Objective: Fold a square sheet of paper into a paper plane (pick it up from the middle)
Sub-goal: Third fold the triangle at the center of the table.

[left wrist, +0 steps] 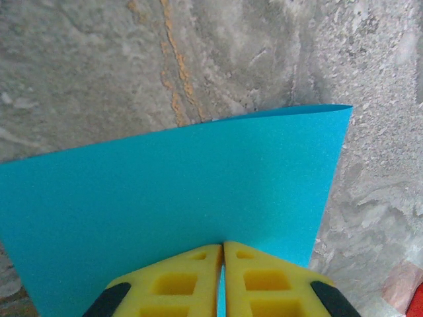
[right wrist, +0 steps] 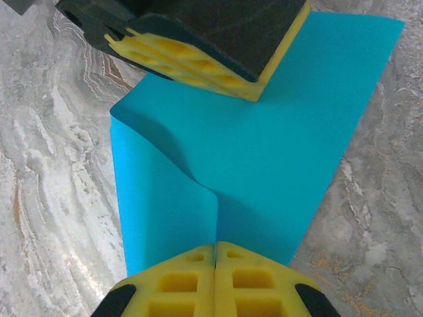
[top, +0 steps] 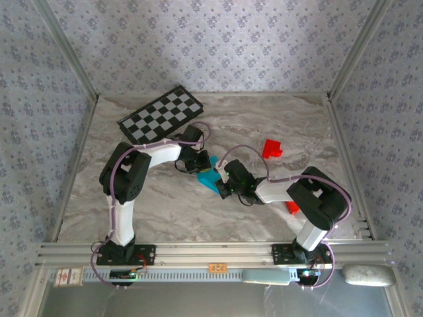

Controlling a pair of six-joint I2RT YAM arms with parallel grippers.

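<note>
The square sheet of paper (top: 209, 177) is bright cyan and sits mid-table between both arms. My left gripper (top: 199, 163) is shut on top of its far edge; in the left wrist view the yellow fingertips (left wrist: 198, 261) press down on the paper (left wrist: 165, 191), which spreads out ahead of my left gripper (left wrist: 223, 246). My right gripper (top: 223, 187) is shut on the near edge. In the right wrist view the paper (right wrist: 277, 152) buckles into a raised ridge running up from my right gripper (right wrist: 215, 246), and the left gripper's yellow fingers (right wrist: 198, 59) press on the sheet's far side.
A black-and-white checkered board (top: 162, 114) lies at the back left. One red block (top: 271, 148) sits behind the right arm and another (top: 292, 208) beside its elbow; a red block corner (left wrist: 416, 300) shows low right. The marble tabletop (top: 152, 198) surrounds the paper.
</note>
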